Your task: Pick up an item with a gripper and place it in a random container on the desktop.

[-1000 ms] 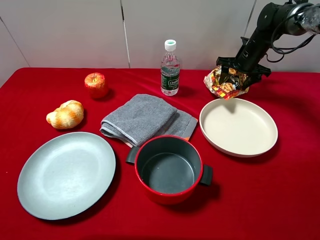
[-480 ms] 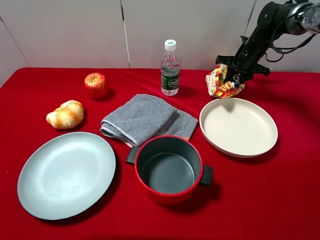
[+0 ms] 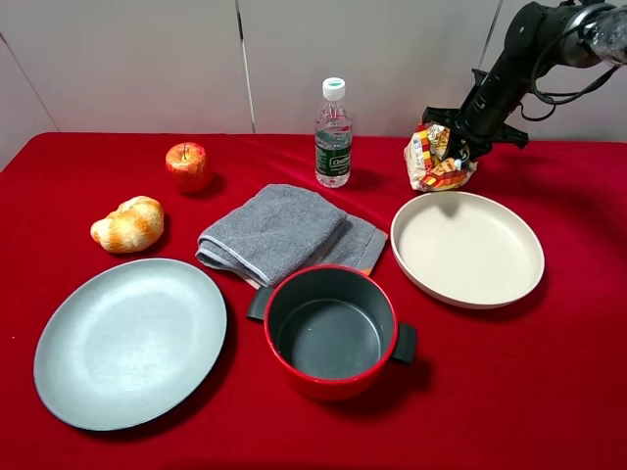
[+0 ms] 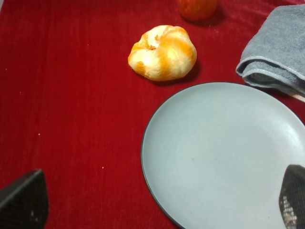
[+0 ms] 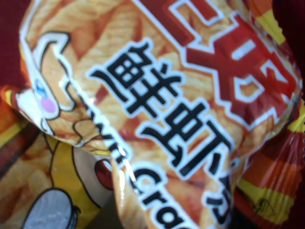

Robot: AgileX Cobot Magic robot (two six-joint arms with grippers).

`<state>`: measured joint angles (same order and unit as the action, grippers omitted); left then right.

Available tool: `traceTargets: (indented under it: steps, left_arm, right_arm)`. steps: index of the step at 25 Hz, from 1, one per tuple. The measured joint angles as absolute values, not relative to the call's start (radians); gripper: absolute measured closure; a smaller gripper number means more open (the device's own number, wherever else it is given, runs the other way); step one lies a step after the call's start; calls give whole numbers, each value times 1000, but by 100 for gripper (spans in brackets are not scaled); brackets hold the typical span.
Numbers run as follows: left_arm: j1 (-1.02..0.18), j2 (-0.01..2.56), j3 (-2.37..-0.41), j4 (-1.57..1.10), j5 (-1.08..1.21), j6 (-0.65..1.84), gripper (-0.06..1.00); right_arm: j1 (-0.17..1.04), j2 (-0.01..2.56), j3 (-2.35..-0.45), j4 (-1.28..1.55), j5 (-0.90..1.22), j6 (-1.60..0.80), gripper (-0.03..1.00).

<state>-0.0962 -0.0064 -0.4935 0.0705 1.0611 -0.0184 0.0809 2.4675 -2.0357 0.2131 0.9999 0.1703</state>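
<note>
The snack bag (image 3: 436,159), crinkly foil in orange, yellow and red, stands on the cloth in my right gripper (image 3: 458,147) just beyond the far left rim of the cream-white round dish (image 3: 470,250). The gripper is shut on the bag and holds it while it still rests on the red cloth. In the right wrist view the bag (image 5: 152,109) fills the frame and hides the fingers. My left gripper (image 4: 157,210) is open and empty, with only its fingertips (image 4: 24,202) showing, above the near edge of the grey-blue plate (image 4: 224,152). It is out of the exterior view.
On the red tablecloth are a water bottle (image 3: 333,134), a red apple (image 3: 187,165), a bread roll (image 3: 128,224), a folded grey towel (image 3: 284,232), a red pot with grey inside (image 3: 333,331) and the grey-blue plate (image 3: 130,340).
The snack bag has been squeezed narrower by the right gripper. The left arm and the other objects have not moved.
</note>
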Motion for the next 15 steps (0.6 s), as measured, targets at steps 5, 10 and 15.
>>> traceTargets:
  steps: [5, 10, 15]
  left_arm:
    - [-96, -6, -493, 71, 1061, -18, -1]
    - [-96, -6, -493, 71, 1061, -18, -1]
    - [-96, -6, -493, 71, 1061, -18, -1]
  right_arm:
    - [81, 2462, -2036, 213, 1003, 170, 82]
    - [81, 2439, -2032, 196, 1015, 170, 82]
    - [81, 2406, -2031, 191, 1033, 170, 82]
